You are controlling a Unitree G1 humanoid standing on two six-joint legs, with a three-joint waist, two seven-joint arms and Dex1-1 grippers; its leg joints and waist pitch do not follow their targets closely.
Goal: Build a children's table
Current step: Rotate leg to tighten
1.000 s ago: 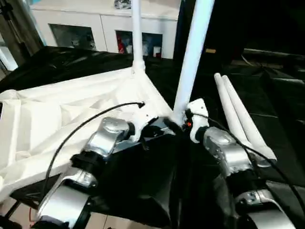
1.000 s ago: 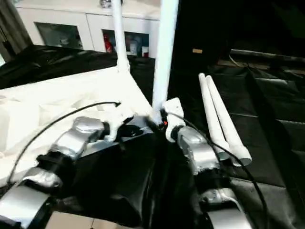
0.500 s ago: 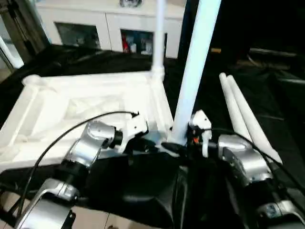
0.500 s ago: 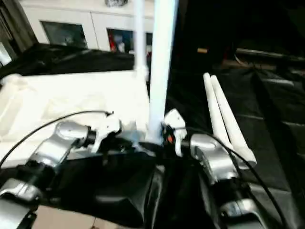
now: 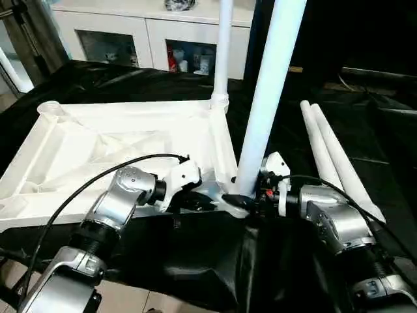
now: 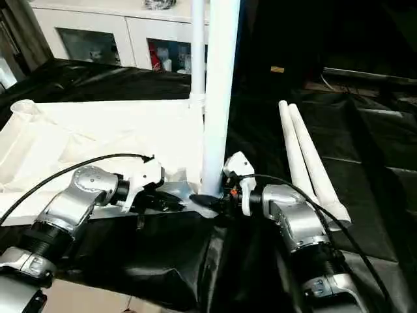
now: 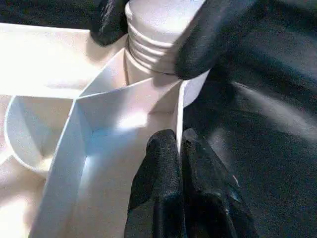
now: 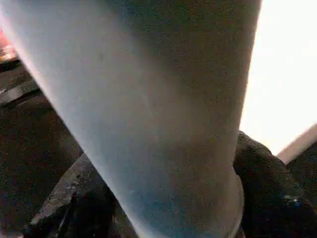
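The white tabletop (image 5: 98,143) lies underside up on black cloth. One white leg (image 5: 223,52) stands upright in its far corner socket. A second leg (image 5: 267,104) stands in the near right corner socket, its threaded end (image 7: 148,44) at the socket's mouth. My right gripper (image 5: 240,201) is shut on this leg's base, with a black finger (image 7: 213,34) on each side. My left gripper (image 5: 212,201) is shut on the thin rim wall (image 7: 178,114) just beside that socket. Two more legs (image 5: 332,163) lie side by side on the cloth to the right.
A white glass-door cabinet (image 5: 130,32) stands behind the work surface. The black cloth (image 5: 365,130) hangs over the front edge. An empty round corner socket (image 5: 49,107) shows at the tabletop's far left.
The tabletop has turned on the cloth, so it now sits squarer. My right gripper's fingers have closed in on the base of the near leg. The left gripper stays shut at the rim.
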